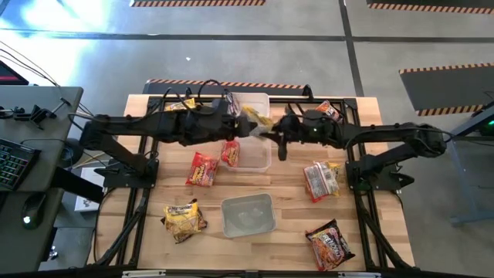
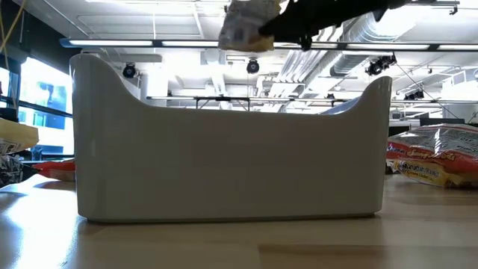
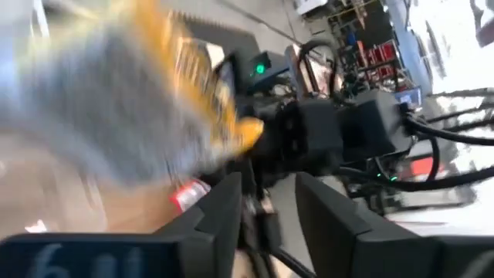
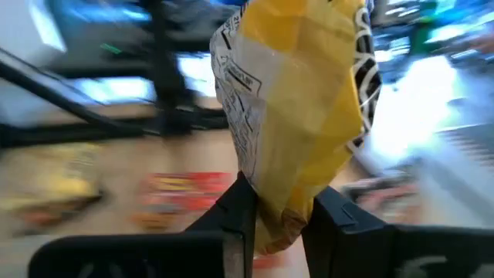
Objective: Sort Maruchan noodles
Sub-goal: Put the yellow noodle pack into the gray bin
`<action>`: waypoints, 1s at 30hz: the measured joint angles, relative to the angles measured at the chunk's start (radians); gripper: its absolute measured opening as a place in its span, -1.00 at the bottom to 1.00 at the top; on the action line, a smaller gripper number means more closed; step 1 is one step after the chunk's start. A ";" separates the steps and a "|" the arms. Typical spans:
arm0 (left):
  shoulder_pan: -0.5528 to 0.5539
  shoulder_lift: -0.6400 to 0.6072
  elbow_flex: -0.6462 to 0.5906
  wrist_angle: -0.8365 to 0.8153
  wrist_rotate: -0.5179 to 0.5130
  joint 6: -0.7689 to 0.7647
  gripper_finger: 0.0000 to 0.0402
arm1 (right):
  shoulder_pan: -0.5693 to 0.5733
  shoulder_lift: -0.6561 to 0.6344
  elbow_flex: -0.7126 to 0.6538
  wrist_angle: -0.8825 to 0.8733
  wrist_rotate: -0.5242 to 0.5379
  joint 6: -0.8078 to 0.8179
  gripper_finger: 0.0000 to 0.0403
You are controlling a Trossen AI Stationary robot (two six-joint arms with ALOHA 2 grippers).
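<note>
Clearly a hand-over is in progress in the air above the far clear tub [image 1: 253, 158]. The right gripper [image 4: 278, 212] has its two fingers pinched on the lower edge of a yellow noodle packet [image 4: 297, 100], which stands up from between them with its printed back panel facing the wrist camera; this grip looks meant to take the packet's weight. Just across from it, at the packet's other side, the left gripper [image 3: 266, 205] has its fingers parted, and the wrist view shows a gap between them with the packet blurred close by, so I judge it is letting go rather than holding. The two arms meet fingertip to fingertip over the middle of the table, probably because the packet belongs on the right arm's side.

Below the grippers, a red packet [image 1: 230, 152] lies in the far tub. Outward on the table [image 1: 386, 232] lie another red packet [image 1: 202, 168], a yellow one [image 1: 184, 218], and more packets [image 1: 322, 180] toward the right arm's base. Nearer the front stands a second clear tub [image 1: 248, 215], still without packets as far as can be seen.
</note>
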 joint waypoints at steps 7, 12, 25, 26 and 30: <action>0.001 0.073 0.000 -0.005 -0.042 -0.125 -0.04 | 0.011 0.000 0.033 -0.052 0.223 -0.324 -0.75; 0.022 0.107 -0.001 -0.012 -0.144 -0.159 0.16 | 0.027 0.006 0.012 -0.026 0.301 -0.524 -0.76; 0.048 0.125 0.001 0.004 -0.301 -0.186 0.31 | 0.031 0.085 0.012 0.056 0.369 -0.573 -0.76; 0.048 0.131 0.001 0.002 -0.295 -0.200 0.31 | 0.033 0.088 0.012 0.068 0.373 -0.573 -0.76; 0.055 0.157 0.001 -0.017 -0.279 -0.241 0.31 | 0.036 0.096 0.012 0.094 0.395 -0.573 -0.76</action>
